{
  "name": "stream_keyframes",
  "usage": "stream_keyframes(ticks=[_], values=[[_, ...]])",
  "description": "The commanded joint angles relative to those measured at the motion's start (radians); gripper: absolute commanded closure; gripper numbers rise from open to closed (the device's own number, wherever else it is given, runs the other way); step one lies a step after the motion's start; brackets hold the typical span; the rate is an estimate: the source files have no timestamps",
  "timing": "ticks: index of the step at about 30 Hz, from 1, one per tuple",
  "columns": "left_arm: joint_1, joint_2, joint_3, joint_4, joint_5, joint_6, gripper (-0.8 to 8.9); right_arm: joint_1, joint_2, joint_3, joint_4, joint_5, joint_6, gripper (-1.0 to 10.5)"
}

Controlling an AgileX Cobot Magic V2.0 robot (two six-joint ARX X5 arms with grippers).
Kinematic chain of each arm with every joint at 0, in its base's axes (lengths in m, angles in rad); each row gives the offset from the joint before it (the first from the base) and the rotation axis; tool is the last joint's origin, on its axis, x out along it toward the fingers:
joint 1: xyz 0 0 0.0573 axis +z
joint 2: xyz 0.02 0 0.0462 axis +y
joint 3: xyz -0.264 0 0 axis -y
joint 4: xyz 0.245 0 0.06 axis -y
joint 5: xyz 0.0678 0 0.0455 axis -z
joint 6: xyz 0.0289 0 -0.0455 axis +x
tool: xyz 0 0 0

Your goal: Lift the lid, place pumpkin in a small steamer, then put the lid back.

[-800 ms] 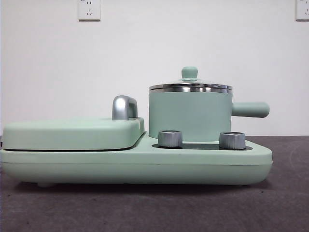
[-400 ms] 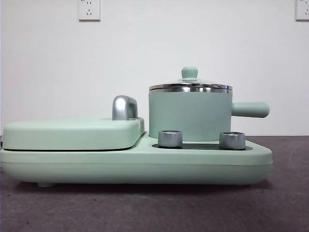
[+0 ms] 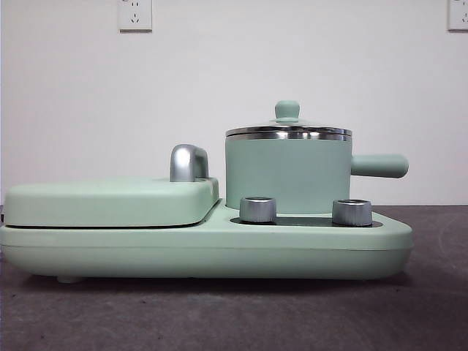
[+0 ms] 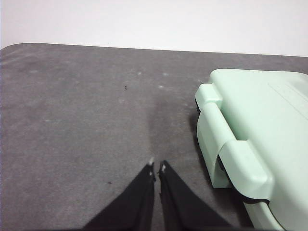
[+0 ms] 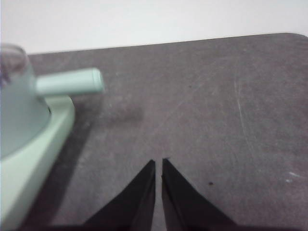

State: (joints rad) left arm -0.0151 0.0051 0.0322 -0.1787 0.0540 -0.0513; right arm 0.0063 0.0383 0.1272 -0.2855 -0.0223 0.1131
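Observation:
The small steamer (image 3: pixel 287 174), a mint-green pot with a chrome rim and a straight side handle (image 3: pixel 379 166), stands on the right half of the appliance base. The lid (image 3: pixel 288 129) rests on it, its mint knob on top. The pumpkin is out of view. Neither arm appears in the front view. My left gripper (image 4: pixel 157 167) is shut over bare grey table beside the base's end (image 4: pixel 250 139). My right gripper (image 5: pixel 159 162) is shut over the table, off to the side of the steamer's handle (image 5: pixel 70 81); the pot's wall (image 5: pixel 17 108) shows at the picture's edge.
The long mint-green appliance base (image 3: pixel 205 248) carries two chrome knobs (image 3: pixel 257 209) at its front. A flat mint griddle cover (image 3: pixel 110 201) with a chrome handle (image 3: pixel 188 162) fills its left half. White wall behind holds two sockets (image 3: pixel 135 14).

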Motion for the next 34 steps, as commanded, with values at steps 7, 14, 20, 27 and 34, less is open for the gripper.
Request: stream_keyframes(ticks=[7,14,20,27,34], values=[[0.002,-0.002,-0.019,-0.008,-0.001,0.009,7.92,0.0,-0.035,-0.09,0.058,0.018,-0.077,9.3],[0.002,-0.002,-0.018,-0.008,-0.001,0.009,7.92,0.0,-0.035,-0.111,0.1,0.021,-0.08,9.3],[0.002,-0.002,-0.018,-0.008,-0.001,0.009,7.92,0.0,-0.035,-0.111,0.1,0.021,-0.08,9.3],[0.002,-0.002,-0.018,-0.008,-0.001,0.009,7.92,0.0,-0.035,-0.111,0.102,0.021,-0.08,9.3],[0.002,-0.002,-0.018,-0.008,-0.001,0.009,7.92,0.0,-0.035,-0.11,0.13,0.021,-0.08,9.3]])
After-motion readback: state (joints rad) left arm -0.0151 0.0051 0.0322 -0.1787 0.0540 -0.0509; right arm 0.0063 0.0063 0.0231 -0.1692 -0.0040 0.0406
